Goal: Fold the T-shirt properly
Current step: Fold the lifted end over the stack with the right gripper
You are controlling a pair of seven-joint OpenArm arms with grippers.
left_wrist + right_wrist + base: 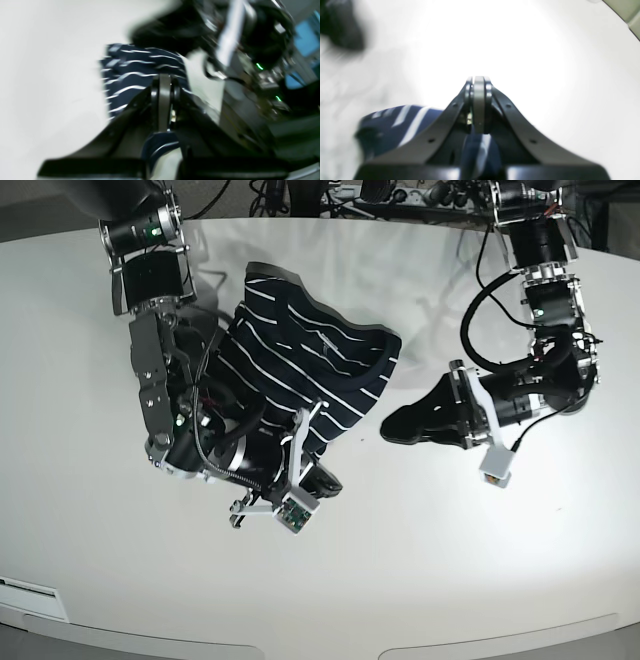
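the broad white tabletop [420,580] is carrying everything here, and the dark navy soft t-shirt with thin white stripes [300,370] is lying bunched on it left of centre in the base view, far from flat. the right gripper [320,480] is sitting at the shirt's near edge, jaws pressed together and holding no cloth, as its wrist view is showing. the left gripper [400,425] is sitting just off the shirt's other side, jaws pressed together too, with the navy shirt lying beyond its tips. to do this well, i reckon both arms are needing to grip the shirt, lift and draw apart evenly, tensioning the cloth without tugging it free, before laying it flat.
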